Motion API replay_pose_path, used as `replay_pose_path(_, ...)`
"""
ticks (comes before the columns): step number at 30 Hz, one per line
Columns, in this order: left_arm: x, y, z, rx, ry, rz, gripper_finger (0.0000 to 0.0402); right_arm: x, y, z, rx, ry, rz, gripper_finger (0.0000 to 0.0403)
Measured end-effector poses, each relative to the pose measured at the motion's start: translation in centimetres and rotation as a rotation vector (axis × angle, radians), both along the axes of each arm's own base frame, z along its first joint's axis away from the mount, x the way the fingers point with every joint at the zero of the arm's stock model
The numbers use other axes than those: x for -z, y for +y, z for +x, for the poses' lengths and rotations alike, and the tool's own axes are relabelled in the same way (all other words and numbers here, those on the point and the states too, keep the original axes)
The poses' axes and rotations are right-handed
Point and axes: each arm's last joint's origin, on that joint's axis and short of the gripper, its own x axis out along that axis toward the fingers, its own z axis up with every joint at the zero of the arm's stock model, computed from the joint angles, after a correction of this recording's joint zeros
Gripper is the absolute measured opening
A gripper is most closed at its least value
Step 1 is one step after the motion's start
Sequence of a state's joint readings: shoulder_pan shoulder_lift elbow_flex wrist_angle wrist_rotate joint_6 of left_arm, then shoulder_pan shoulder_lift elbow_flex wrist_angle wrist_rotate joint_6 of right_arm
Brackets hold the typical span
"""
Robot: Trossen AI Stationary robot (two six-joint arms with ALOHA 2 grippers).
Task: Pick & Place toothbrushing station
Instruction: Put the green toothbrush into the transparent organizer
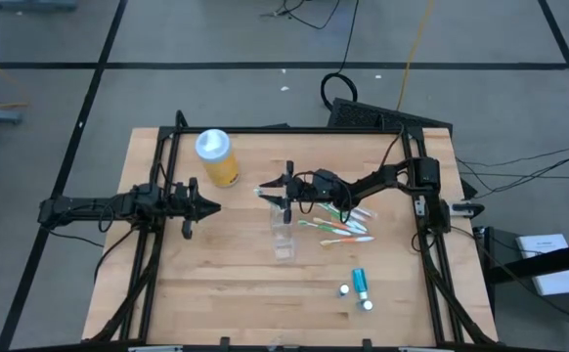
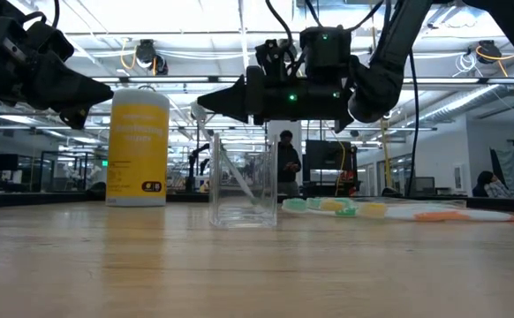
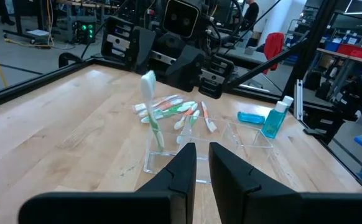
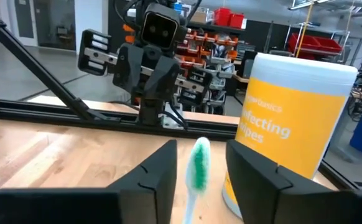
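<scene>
Clear plastic, the cup (image 1: pixel 284 238) stands at the centre of the high view, below the right gripper (image 1: pixel 281 192), with one green-and-white toothbrush (image 3: pixel 151 109) leaning inside it, bristle head up. In the right wrist view that head (image 4: pixel 199 163) sits in the gap between the two dark fingers (image 4: pixel 153 168), which look parted around it rather than pressed on it, so my reading is that the brush rests on the cup's rim by its own weight (a lean is what a slim handle does in a wide cup).

Right of the cup in the high view lie the remaining toothbrushes (image 1: pixel 335 226), green, orange and white, fanned flat on the wood and close under the right arm, presumably so each can be taken in turn. Toward the lower right, the teal tubes (image 1: pixel 360 286) wait apart from them.

At centre left of the high view, the left gripper (image 1: pixel 202 206) hovers over bare wood, fingers slightly apart, empty. The yellow bottle (image 1: pixel 216 157) stands just above it in the frame.
</scene>
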State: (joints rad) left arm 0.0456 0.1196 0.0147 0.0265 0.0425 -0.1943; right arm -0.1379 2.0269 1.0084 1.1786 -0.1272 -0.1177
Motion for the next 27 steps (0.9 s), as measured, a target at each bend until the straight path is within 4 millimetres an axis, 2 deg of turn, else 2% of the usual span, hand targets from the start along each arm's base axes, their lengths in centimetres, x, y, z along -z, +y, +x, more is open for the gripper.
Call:
replay_pose_path(6,0.0,0.0,0.0,0.000,0.000,0.000,0.0049,-1.2,0.1,-0.3,0.000,0.055,0.008,0.0156)
replay_pose_path(12,0.0,0.0,0.0,0.000,0.000,0.000,0.0049,-4.3,0.3,-1.7,-0.003,0.171,0.009,0.0162)
replay_pose_path(18,0.0,0.0,0.0,0.000,0.000,0.000,0.0049,-6.9,0.7,-4.7,0.005,0.405,0.041,0.0161)
replay_pose_path(20,0.0,0.0,0.0,0.000,0.000,0.000,0.0049,-7.5,0.7,-5.9,0.056,0.488,0.062,0.0161)
replay_pose_path(27,0.0,0.0,0.0,0.000,0.000,0.000,0.0049,-8.0,1.0,-9.6,0.214,0.750,0.181,0.0159)
